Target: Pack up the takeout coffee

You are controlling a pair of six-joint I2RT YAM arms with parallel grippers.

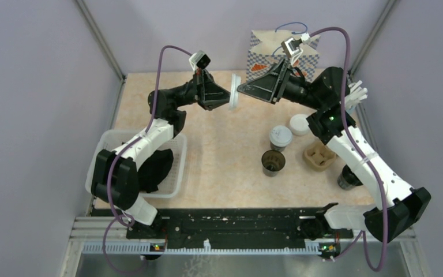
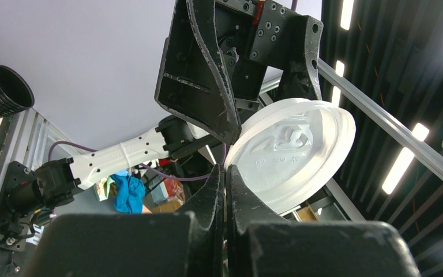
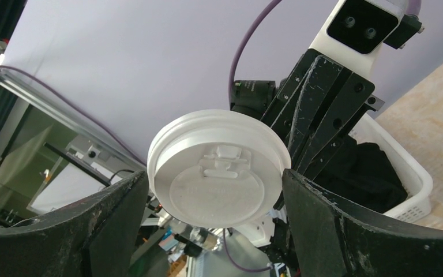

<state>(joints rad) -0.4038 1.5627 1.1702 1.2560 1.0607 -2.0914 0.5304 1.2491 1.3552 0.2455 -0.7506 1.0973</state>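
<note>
L gripper pinched tight on lid rim; R gripper wide, straddling lid. Lidded cup down-right of lid: prob light, crushable; grip mid-wall.

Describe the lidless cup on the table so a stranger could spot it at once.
Start at the checked paper bag at the far edge of the table and come straight toward the near edge. Past the white-lidded cup stands the dark lidless cup, just left of the brown cardboard carrier. Unlike its lidded neighbour, its mouth is open.
</note>
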